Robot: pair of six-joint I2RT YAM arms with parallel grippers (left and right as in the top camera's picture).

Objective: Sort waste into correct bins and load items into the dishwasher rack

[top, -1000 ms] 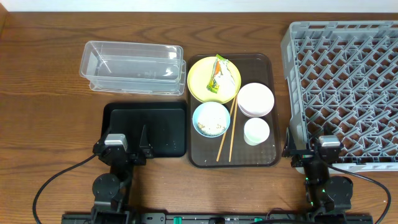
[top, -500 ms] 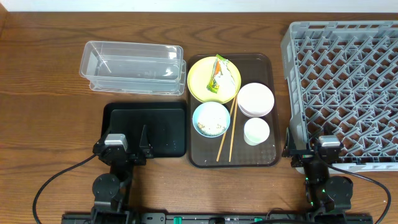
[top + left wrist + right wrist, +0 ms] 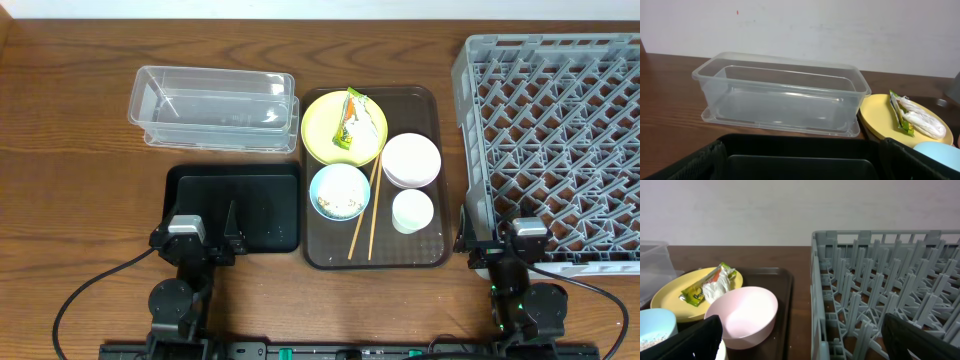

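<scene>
A brown tray (image 3: 432,250) holds a yellow plate (image 3: 325,135) with a green-and-orange wrapper (image 3: 350,120) on it. It also holds a light-blue bowl (image 3: 339,180) with beige crumbs (image 3: 340,205), a pale pink-white bowl (image 3: 411,160), a white cup (image 3: 412,210) and wooden chopsticks (image 3: 364,215). The clear tub (image 3: 215,108) and black tray (image 3: 260,195) lie to the left, the grey rack (image 3: 555,130) to the right. My left gripper (image 3: 207,238) is open and empty at the black tray's near edge. My right gripper (image 3: 497,238) is open and empty at the rack's near left corner.
The left wrist view shows the clear tub (image 3: 780,95), the black tray (image 3: 795,155) and the plate (image 3: 880,117). The right wrist view shows the pink-white bowl (image 3: 742,315), the wrapper (image 3: 710,287) and the rack wall (image 3: 820,280). Cables run along the table's front edge.
</scene>
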